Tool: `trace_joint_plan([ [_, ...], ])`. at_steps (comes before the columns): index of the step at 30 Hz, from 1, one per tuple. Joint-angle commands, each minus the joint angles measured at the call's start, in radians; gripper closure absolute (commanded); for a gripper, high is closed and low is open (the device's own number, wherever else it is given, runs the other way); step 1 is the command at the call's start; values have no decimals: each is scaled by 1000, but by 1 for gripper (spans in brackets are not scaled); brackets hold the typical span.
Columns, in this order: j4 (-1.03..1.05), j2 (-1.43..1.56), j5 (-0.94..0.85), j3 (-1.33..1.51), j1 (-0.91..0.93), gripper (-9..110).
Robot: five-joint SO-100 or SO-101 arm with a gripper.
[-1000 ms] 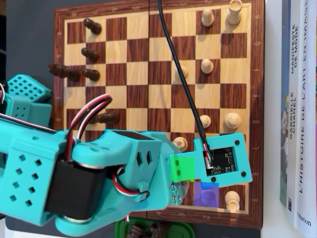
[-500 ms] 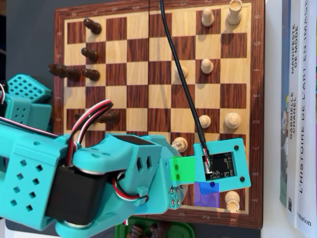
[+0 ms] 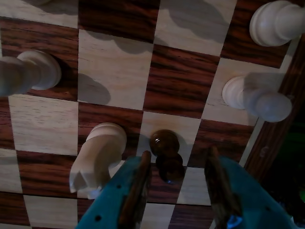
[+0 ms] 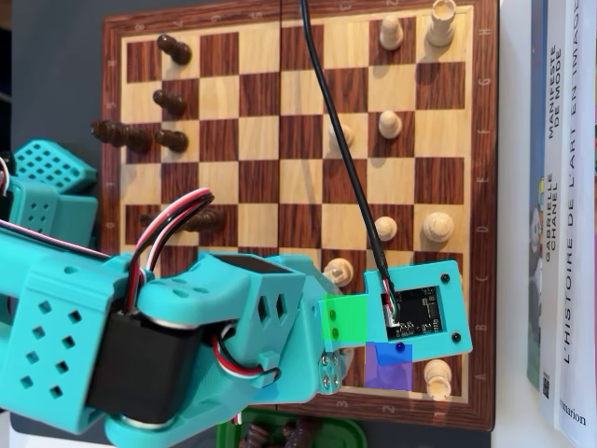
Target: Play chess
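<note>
Below my arm point(image 4: 168, 345) lies the chessboard point(image 4: 280, 187), books point(image 4: 560, 205) along its right edge in the overhead view. Near the board's lower right corner, my gripper point(image 3: 174, 179) stands part open around a dark pawn point(image 3: 166, 152), touching nothing. Just left in the wrist view stands a white knight point(image 3: 97, 160).

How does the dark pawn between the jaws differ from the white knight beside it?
The pawn is dark brown, the knight pale. The pawn is smaller with a round head; the knight is bulkier and carved. The pawn sits between the jaws, the knight outside the left one. Both stand on the board.
</note>
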Motion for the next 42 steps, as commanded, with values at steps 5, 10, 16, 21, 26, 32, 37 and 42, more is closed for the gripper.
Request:
trace_joint_plan([
  [5,2,8,-5,-20,18,85],
  [10,2,8,-5,-20,20,85],
  [16,2,8,-5,-20,20,85],
  [21,2,8,-5,-20,20,88],
  [26,2,8,-5,-20,20,94],
  [32,2,9,-5,-20,32,97],
  [37,2,9,-29,-26,35,99],
  [42,2,23,-29,-34,35,99],
])
